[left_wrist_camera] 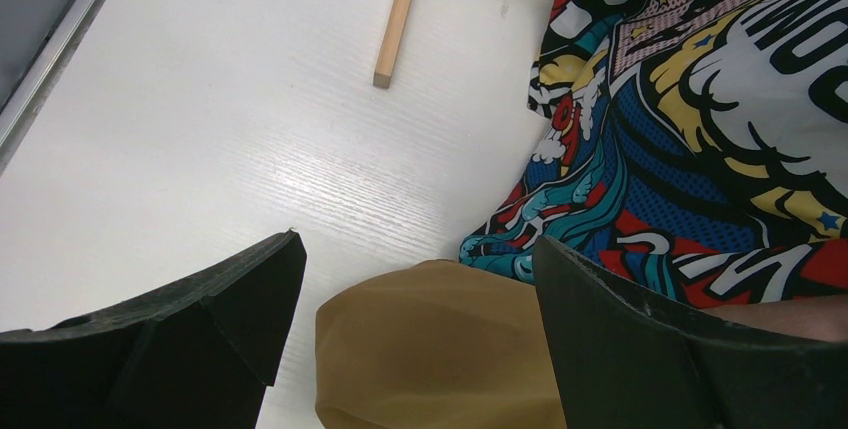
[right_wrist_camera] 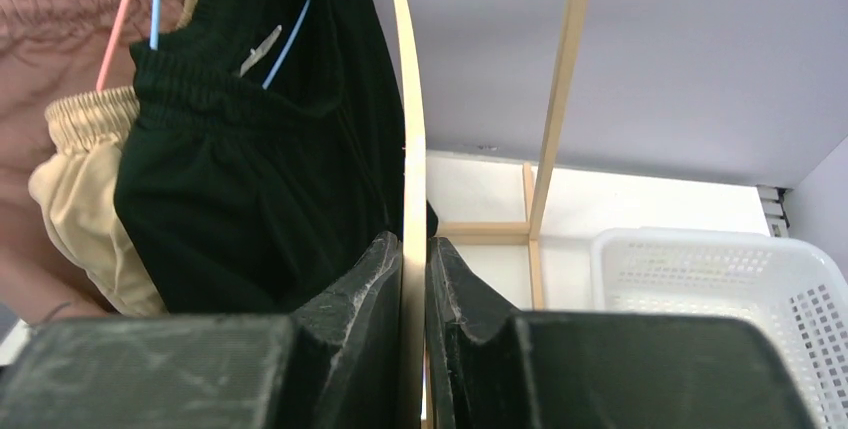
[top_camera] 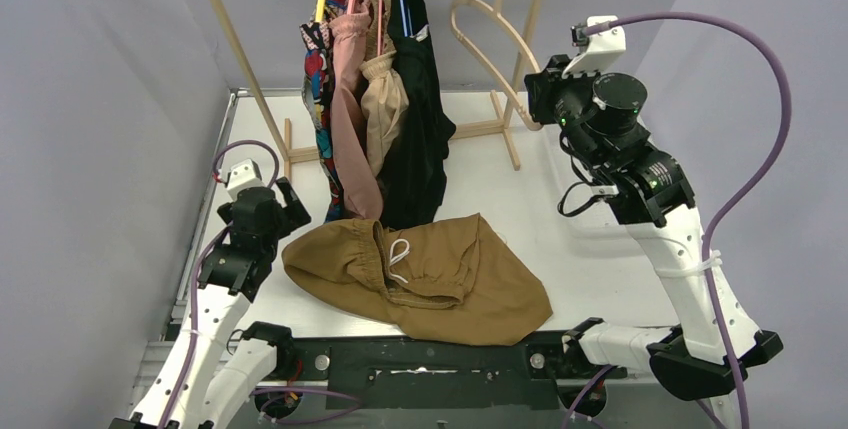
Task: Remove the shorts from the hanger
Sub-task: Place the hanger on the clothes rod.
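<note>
Nearest: tan shorts, off and heaped on the table. Over their edge, left gripper, spread wide, empty. Farther back, right gripper pinched on bare hanger, beside four hanging pairs. Risk: hanger catching, rack tugged over.

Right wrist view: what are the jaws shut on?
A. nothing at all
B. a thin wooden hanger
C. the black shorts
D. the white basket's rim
B: a pale wooden hanger runs between the closed right jaws, while the black shorts hang beside it, outside the grip.
</note>
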You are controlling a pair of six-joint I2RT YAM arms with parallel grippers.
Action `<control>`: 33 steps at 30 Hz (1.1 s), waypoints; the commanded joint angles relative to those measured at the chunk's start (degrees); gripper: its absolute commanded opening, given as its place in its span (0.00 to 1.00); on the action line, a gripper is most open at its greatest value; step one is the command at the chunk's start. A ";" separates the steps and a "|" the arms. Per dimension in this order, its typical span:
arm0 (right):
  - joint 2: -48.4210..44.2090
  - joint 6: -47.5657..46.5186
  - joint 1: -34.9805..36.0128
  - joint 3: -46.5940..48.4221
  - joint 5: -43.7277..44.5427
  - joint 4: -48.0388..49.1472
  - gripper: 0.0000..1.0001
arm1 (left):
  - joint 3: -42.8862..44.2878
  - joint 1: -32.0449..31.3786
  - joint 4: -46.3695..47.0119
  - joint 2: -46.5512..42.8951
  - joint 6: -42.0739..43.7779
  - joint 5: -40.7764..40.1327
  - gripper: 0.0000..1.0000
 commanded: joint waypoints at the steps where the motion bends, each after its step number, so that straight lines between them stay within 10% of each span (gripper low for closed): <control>1: 2.05 -0.95 -0.35 4.85 2.09 5.25 0.00 | -0.68 0.08 5.75 -0.50 1.99 0.43 0.85; 33: 17.52 -2.50 -1.61 26.92 1.90 -0.24 0.00 | -3.66 0.35 11.33 0.85 6.12 1.89 0.85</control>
